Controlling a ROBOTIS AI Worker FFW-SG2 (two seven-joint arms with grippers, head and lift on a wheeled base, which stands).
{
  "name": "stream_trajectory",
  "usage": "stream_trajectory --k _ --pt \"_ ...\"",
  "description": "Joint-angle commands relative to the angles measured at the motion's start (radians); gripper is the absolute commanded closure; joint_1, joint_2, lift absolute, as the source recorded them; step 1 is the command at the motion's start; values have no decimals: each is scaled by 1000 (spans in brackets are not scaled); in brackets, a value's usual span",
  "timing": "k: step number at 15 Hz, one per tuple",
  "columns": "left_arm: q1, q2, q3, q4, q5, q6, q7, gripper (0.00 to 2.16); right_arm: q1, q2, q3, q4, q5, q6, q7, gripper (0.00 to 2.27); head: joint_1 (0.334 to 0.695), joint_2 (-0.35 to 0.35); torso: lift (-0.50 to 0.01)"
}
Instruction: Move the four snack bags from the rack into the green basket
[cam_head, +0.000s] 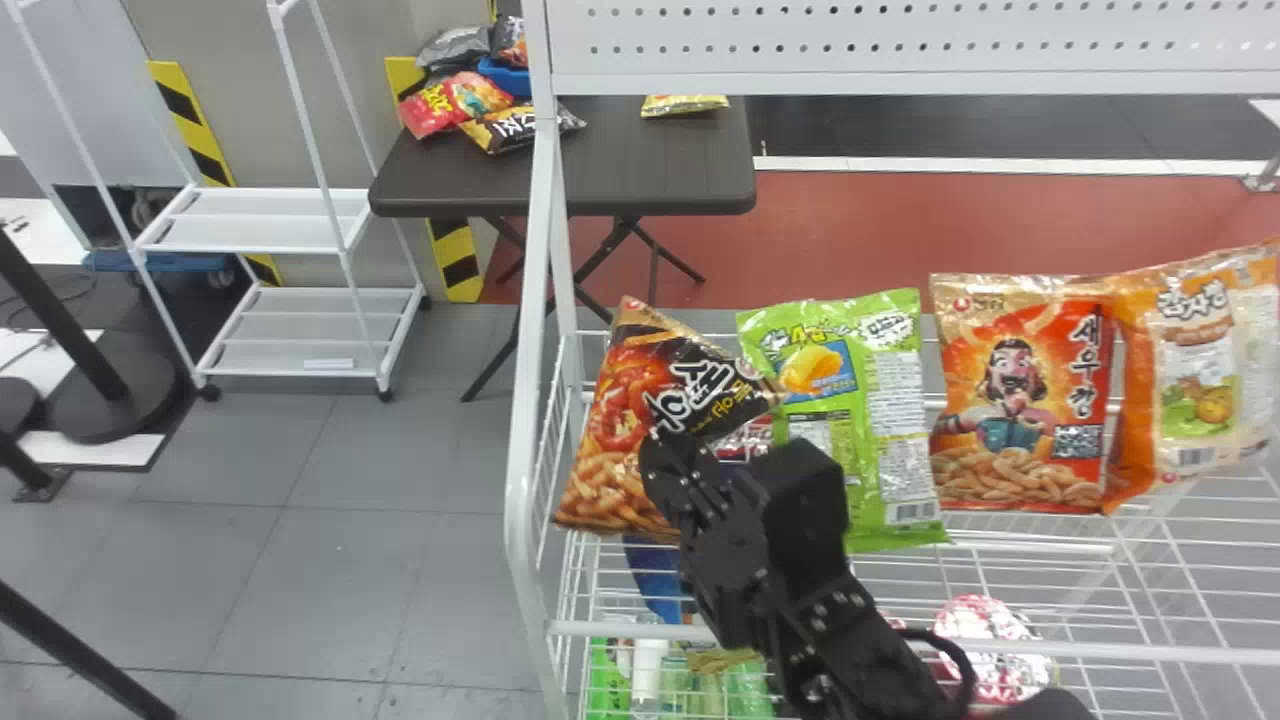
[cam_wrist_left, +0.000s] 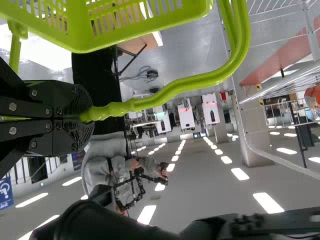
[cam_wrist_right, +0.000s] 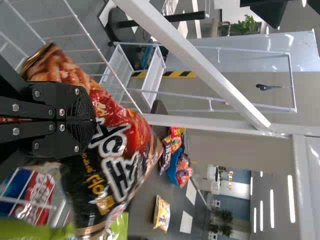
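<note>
Right gripper closed nearly tight on a pinch of the dark snack bag, held tilted at the left end of the rack, left of the green bag; left gripper shut round the handle of the green basket. The load looked light, soft and slick-skinned, its contents probably crushable—best taken by a loose fold near the middle, gently. Packet glossy, puffed and creased: black panel, bold white lettering, red artwork, golden-brown snack pieces toward the low end.
</note>
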Motion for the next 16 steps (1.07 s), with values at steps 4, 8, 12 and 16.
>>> stream_trajectory --k 4,8,12,16 --pt "-12 -4 -3 2 -2 -1 15 1872 362 -120 -170 -331 -11 -18 29 2159 695 -153 0" --pt "-13 -9 10 11 -2 -23 31 1872 607 -128 -326 -456 -17 -18 127 2159 695 -317 0" --pt "-18 -10 19 14 -2 -26 32 1872 718 -136 -400 -462 -34 74 205 2159 695 -350 0" --pt "-18 -10 25 14 0 -32 31 1872 742 -159 -411 -402 -40 252 274 2159 695 -350 0"
